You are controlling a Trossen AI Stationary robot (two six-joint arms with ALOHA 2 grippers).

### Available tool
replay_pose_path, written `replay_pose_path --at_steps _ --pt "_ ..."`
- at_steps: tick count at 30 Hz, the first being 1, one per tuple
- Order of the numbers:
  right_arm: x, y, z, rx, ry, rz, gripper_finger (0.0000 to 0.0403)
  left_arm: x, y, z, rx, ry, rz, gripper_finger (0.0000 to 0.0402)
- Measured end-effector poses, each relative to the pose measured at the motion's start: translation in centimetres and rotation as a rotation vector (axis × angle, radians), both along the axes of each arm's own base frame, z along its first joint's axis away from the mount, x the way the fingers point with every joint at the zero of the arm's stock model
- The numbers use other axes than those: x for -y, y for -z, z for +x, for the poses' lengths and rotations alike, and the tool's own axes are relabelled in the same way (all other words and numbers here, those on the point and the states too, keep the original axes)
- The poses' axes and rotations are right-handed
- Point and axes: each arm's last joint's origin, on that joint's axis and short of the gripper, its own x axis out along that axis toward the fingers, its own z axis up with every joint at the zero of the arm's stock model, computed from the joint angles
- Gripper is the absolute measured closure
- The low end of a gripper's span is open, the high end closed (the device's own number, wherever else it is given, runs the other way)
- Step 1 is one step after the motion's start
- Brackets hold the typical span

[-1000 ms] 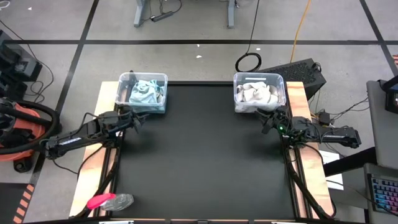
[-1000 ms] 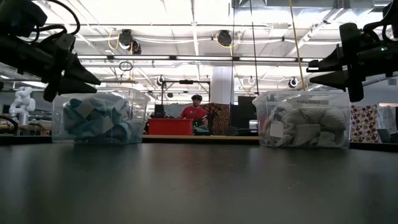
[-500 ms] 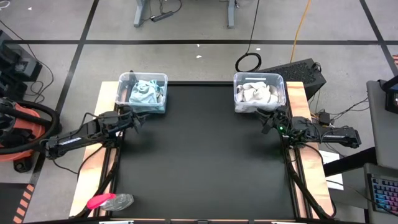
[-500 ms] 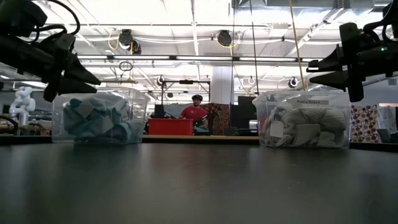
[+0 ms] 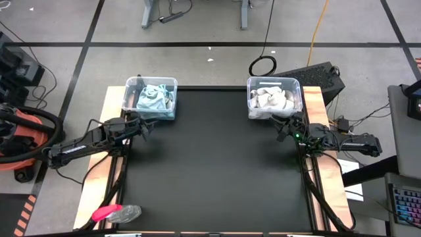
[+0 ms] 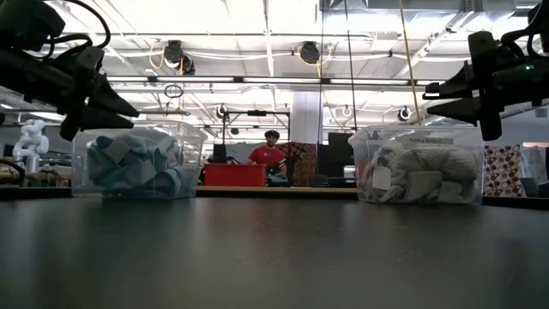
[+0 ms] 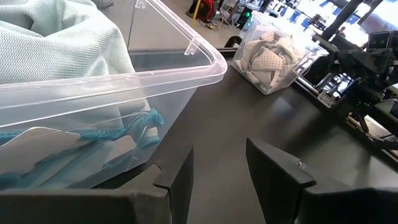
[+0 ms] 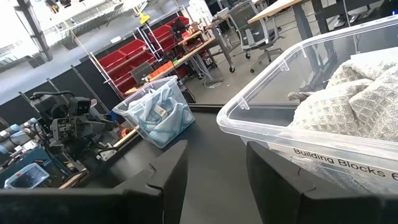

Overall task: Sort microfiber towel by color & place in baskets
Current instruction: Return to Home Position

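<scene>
The light teal-blue towels [image 5: 153, 99] lie bunched in the clear left basket [image 5: 131, 84] at the table's far left corner; they also show as teal towels [image 6: 133, 163] in the low view. The pale grey-white towels [image 5: 271, 99] fill the right basket [image 5: 295, 85] at the far right, seen as grey-white towels [image 6: 425, 172] low down. My left gripper [image 5: 141, 129] hovers open just near of the left basket [image 7: 161, 68]. My right gripper [image 5: 284, 129] hovers open just near of the right basket [image 8: 298, 118]. Neither holds anything.
A pink-and-grey object [image 5: 113, 212] lies at the table's near left corner. The black mat [image 5: 214, 164] spreads between the arms. Wooden side boards [image 5: 319, 105] flank the mat. A person in red [image 6: 270, 153] sits far behind the table.
</scene>
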Motion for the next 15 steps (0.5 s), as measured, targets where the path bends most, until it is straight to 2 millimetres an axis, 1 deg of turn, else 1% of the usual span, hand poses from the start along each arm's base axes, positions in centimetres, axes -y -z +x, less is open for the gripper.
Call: replay_pose_path --at_steps 7,11,15 --pt "0.00 0.00 0.00 0.000 0.000 0.000 0.0250 0.00 0.00 0.00 0.001 0.000 -0.002 0.0249" --pt "0.00 0.00 0.00 -0.054 -0.004 -0.075 0.0250 0.00 0.00 0.00 0.001 0.000 -0.002 0.0249" --pt "0.00 0.00 0.00 -0.071 -0.006 -0.097 0.0250 0.00 0.00 0.00 0.001 0.000 -0.002 0.0249"
